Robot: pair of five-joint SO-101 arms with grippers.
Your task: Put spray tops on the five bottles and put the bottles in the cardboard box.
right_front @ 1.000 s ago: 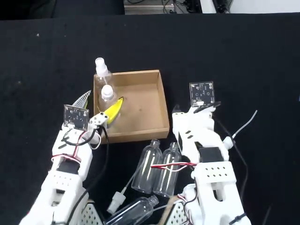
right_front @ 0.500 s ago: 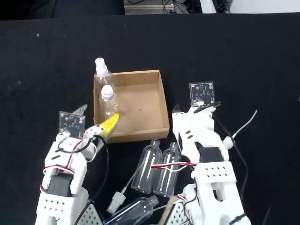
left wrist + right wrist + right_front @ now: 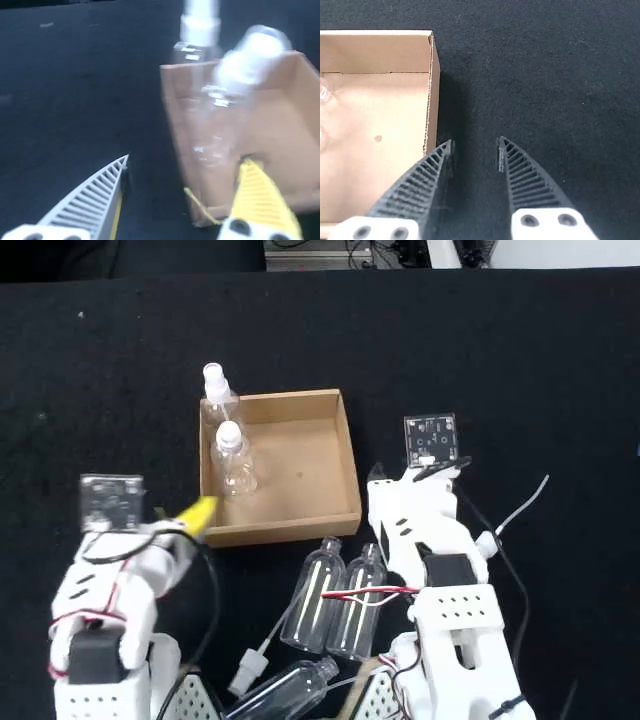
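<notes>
Left fingers [image 3: 250,175]: spread wide, holding nothing. You have one grey finger and one yellow, and the yellow one sits at the near left corner of the cardboard box [image 3: 175,125].
Right fingers [image 3: 512,157]: parted a little, holding nothing. They hang over bare bench [image 3: 560,65], just beside the box's right wall.
Cardboard box: it sits open-topped in the middle of the bench, between your two arms and just beyond them.
First capped bottle [image 3: 232,455]: it stands upright inside the box against the left wall, with a white spray top on.
Second capped bottle [image 3: 215,390]: it stands upright, spray top on, inside the box at its far left corner.
Left open bottle [image 3: 315,595] and right open bottle [image 3: 358,605]: they lie side by side on the bench just in front of the box's near wall. Neither has a top, and both necks point at the box. A red wire [image 3: 345,592] from your right arm crosses over them.
Third open bottle [image 3: 285,690]: it lies on its side nearer to you, below the other two, with no top.
Loose spray top [image 3: 248,672]: it lies on the bench beside the third open bottle, with its thin tube running up toward the pair.
Dip tube [image 3: 525,502]: this thin white line lies on the bench on the outer side of your right arm.
</notes>
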